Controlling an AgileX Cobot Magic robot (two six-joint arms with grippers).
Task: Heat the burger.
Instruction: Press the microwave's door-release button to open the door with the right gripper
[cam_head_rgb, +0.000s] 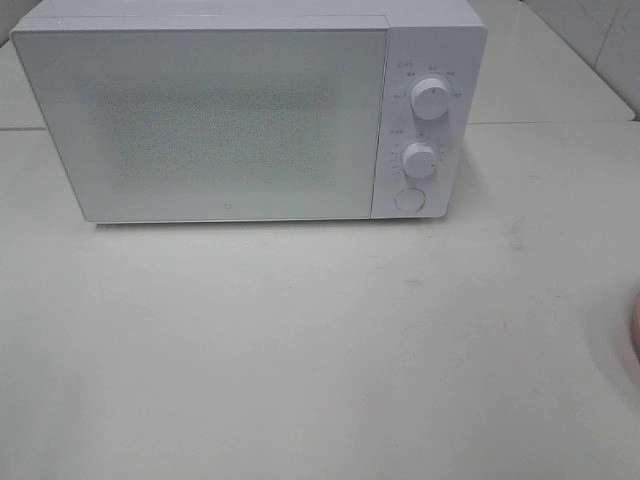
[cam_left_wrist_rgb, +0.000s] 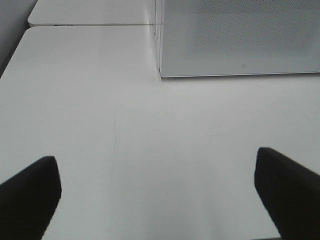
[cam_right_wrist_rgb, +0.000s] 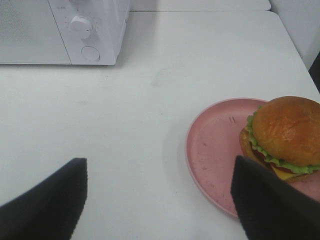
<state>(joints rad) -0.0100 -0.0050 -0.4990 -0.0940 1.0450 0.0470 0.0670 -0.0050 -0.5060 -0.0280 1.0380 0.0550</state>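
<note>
A white worktop (cam_head_rgb: 300, 350) fills the exterior high view, with a white microwave (cam_head_rgb: 220, 120) across the upper part of the frame, its door closed. A round pink plate (cam_right_wrist_rgb: 215, 145) barely enters at that view's right edge. The burger (cam_right_wrist_rgb: 285, 135) sits on it, well apart from the microwave. The left claw (cam_left_wrist_rgb: 155, 156) and the right claw (cam_right_wrist_rgb: 159, 161) are both spread wide above the worktop, holding nothing.

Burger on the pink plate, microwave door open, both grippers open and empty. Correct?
One error: the microwave door is shut, not open, as the exterior high view shows. The rest stands: the burger sits on the pink plate, and the left gripper and right gripper are open and empty.
</note>
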